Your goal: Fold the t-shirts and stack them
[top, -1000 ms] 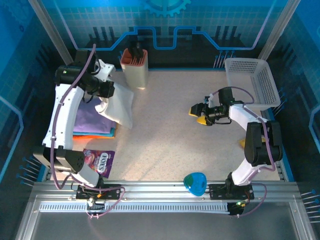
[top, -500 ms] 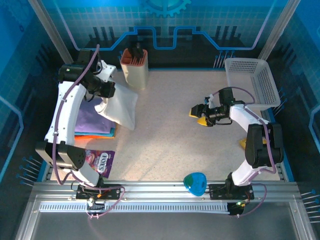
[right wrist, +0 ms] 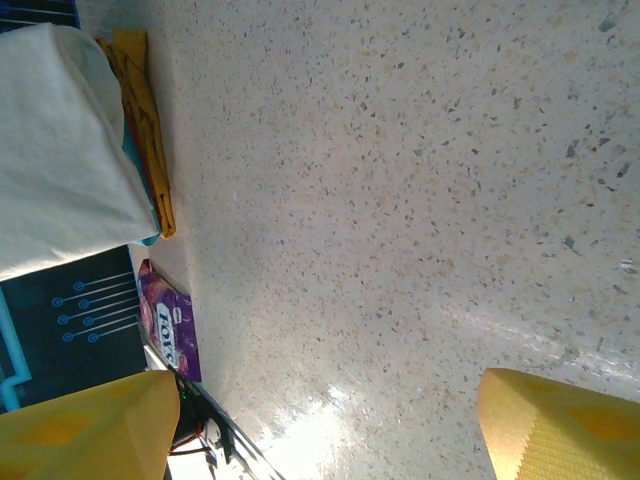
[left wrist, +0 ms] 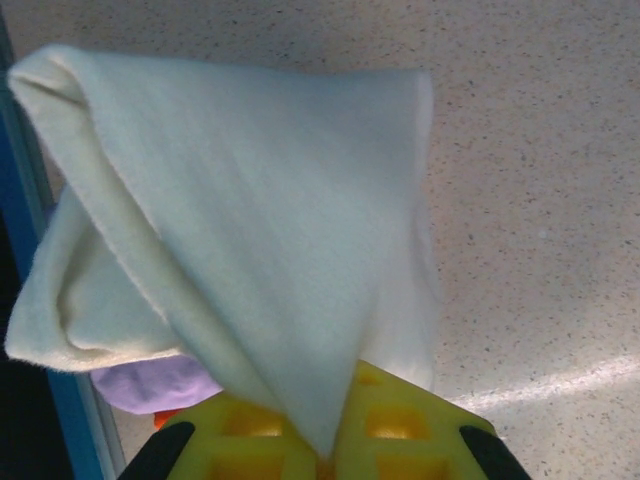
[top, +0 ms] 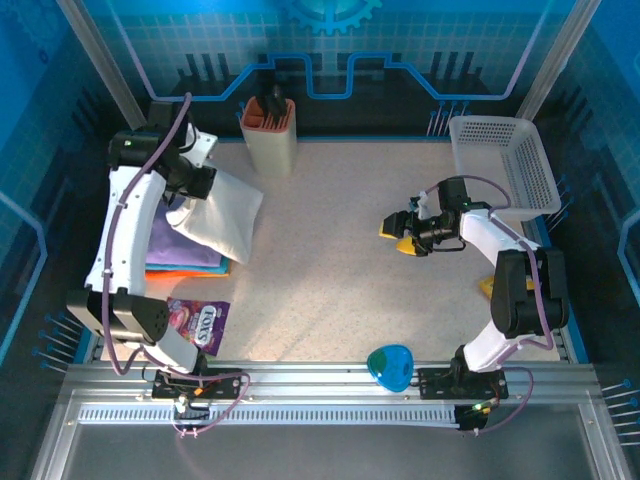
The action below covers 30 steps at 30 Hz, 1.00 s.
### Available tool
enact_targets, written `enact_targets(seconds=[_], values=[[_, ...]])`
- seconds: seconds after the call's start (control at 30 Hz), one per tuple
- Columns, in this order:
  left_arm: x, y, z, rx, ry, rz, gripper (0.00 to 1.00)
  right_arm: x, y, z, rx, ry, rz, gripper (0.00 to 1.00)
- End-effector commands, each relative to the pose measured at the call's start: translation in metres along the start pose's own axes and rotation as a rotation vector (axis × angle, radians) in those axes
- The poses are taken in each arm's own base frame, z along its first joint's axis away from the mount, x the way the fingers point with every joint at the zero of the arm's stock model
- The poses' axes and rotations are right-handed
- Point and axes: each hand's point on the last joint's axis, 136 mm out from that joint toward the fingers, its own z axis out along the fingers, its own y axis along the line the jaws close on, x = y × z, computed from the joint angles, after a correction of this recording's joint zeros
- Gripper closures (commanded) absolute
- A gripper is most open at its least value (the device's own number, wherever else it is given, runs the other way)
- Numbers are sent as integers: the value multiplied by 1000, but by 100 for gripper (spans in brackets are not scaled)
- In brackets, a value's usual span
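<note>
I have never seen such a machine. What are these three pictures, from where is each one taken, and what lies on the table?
Two robot arms stand at the near edge of a table. One picture looks down from above; the other two come from a camera on each wrist. The left tool is shut on a white t-shirt, which lies partly over a folded purple and orange stack. The right tool is open, holding nothing. On the table also lie a purple snack packet and a white basket.

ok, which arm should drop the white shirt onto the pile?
Left. The left gripper holds the white shirt at the folded pile; the right gripper is open above the table, far off.
</note>
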Motion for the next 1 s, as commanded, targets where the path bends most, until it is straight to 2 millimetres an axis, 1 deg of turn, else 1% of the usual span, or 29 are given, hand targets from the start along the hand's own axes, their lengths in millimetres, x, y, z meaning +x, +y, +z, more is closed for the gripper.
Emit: enact_targets(seconds=[0.0, 0.1, 0.2, 0.27, 0.33, 0.47, 0.6, 0.7, 0.83, 0.9, 0.97], values=[[2, 12, -26, -55, -54, -21, 100, 5, 1, -8, 10, 1, -3, 21], [3, 12, -30, -52, -41, -43, 100, 6, 1, -7, 18, 2, -2, 21], [5, 15, -24, -58, -28, -45, 100, 7, 0, -3, 11, 5, 4, 21], [9, 22, -19, -77, -5, -59, 100, 10, -1, -1, 17, 14, 2, 21], [10, 30, -18, -101, 1, -67, 100, 12, -1, 0, 26, 23, -3, 21], [7, 41, -17, -121, -11, -94, 100, 14, -3, -2, 46, 23, -14, 21], [9, 55, -11, -177, 25, -110, 100, 17, -7, 2, 45, 34, 0, 21], [12, 69, -8, -233, 35, -123, 100, 17, -9, 6, 47, 46, 2, 21], [14, 102, -8, -347, 25, -157, 100, 17, -6, 8, 44, 52, 1, 21], [17, 119, -3, -387, 26, -182, 100, 16, -3, 9, 40, 55, -7, 21], [19, 128, 4, -403, 46, -203, 100, 16, 0, 10, 35, 60, -7, 21]])
